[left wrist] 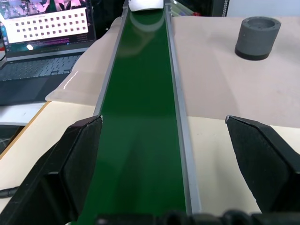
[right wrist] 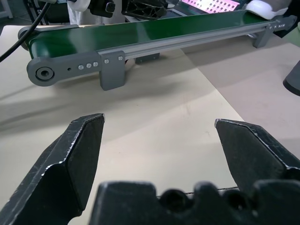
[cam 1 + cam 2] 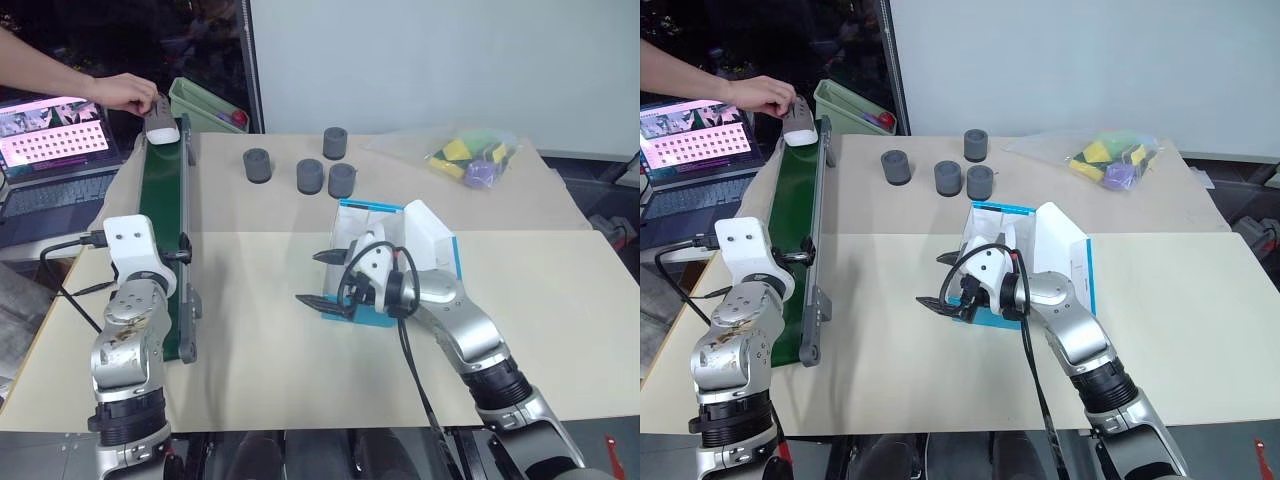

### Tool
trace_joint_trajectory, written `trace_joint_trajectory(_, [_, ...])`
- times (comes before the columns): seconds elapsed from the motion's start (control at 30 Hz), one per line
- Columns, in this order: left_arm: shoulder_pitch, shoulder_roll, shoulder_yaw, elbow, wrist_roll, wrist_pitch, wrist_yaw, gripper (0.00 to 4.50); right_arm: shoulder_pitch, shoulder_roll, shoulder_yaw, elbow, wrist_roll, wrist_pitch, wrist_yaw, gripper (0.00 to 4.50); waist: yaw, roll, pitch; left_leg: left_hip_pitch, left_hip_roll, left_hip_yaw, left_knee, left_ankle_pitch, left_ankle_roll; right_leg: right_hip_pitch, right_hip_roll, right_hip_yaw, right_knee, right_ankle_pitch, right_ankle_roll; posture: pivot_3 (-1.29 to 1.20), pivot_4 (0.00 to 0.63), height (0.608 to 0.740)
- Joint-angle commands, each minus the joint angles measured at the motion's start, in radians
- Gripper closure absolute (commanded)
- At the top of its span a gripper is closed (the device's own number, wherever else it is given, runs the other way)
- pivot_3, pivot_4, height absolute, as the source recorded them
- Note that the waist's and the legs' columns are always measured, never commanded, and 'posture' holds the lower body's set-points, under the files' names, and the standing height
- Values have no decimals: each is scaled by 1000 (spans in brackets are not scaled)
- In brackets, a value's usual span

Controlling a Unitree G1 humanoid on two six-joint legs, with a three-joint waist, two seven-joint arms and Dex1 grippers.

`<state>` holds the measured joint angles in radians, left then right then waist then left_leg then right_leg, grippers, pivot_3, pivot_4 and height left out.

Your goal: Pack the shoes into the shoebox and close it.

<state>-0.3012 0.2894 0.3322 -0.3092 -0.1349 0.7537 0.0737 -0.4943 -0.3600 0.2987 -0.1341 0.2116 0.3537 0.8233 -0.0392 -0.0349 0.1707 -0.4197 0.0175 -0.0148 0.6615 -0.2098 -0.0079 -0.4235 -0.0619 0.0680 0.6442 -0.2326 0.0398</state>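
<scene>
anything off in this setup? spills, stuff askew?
Nothing spilled or damaged. One thing: a person's hand is on a shoe at the far end of the green conveyor. The shoebox stands open behind the right gripper.

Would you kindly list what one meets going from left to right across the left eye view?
Laptop → green conveyor → left dark cylinder → blue shoebox → clear bag of coloured pieces.

1. The shoebox [image 3: 440, 262] is bright blue outside, white inside.
2. The conveyor [image 3: 160, 230] has a dark green belt and grey rails.
3. Four cylinders [image 3: 258, 165] are dark grey.
4. The shoe [image 3: 161, 127] looks pale grey with a white sole.
5. The table [image 3: 560, 320] is beige.
6. The bin [image 3: 205, 103] is light green.
</scene>
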Motion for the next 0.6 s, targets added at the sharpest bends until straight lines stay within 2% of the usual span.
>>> trace_joint_trajectory(0.03, [3,7,1,-20,14,19,6,0,-24,17,-35,-31,27,30,-17,48,0,0,0,0,0,0,0,0,0,0,0,0,0,0,0,0,150,729])
trace_joint_trajectory(0.6, [-16,11,-1,10,25,56,3,0,-23,34,-47,-54,34,87,-35,48,-1,0,0,0,0,0,0,0,0,0,0,0,1,0,0,0,150,729])
